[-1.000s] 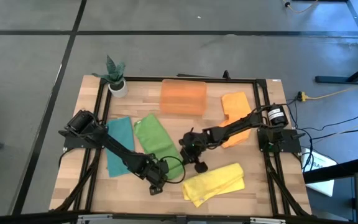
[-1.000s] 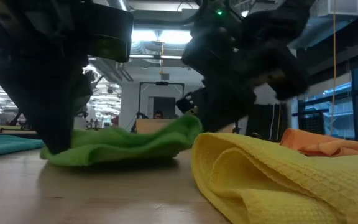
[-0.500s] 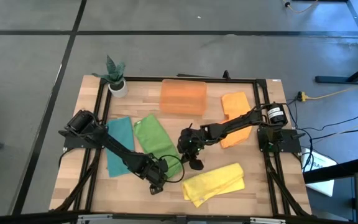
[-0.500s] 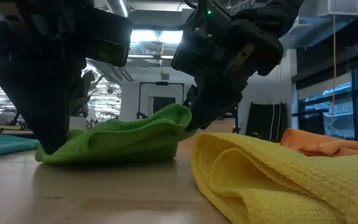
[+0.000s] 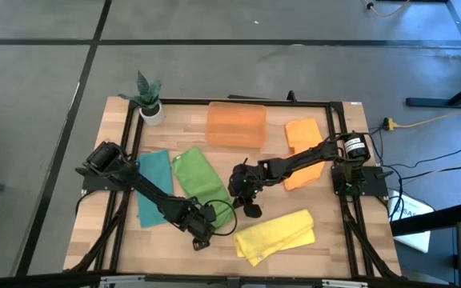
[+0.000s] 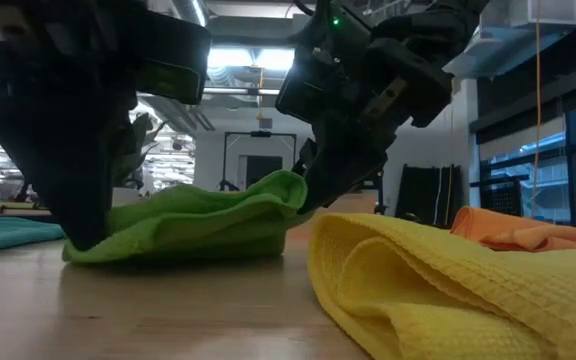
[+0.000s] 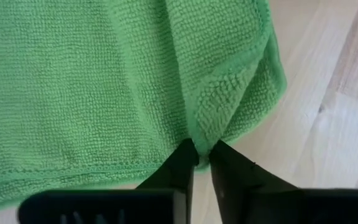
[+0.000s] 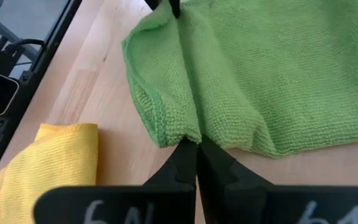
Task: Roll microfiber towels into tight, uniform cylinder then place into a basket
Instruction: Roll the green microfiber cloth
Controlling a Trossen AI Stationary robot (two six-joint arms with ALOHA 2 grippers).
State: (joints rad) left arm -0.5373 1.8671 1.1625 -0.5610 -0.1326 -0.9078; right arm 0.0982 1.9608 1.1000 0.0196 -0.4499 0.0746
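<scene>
Now both hands [image 7: 202,155] [image 8: 196,149] pinch green towel's [image 5: 202,182] near-edge corners.

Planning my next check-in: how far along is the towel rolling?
Nothing looks done: the basket looks empty. In hand: both grippers, left and right, pinch the green towel's near edge, lifting a first fold. Left: the teal, yellow and orange towels lie unrolled.
</scene>
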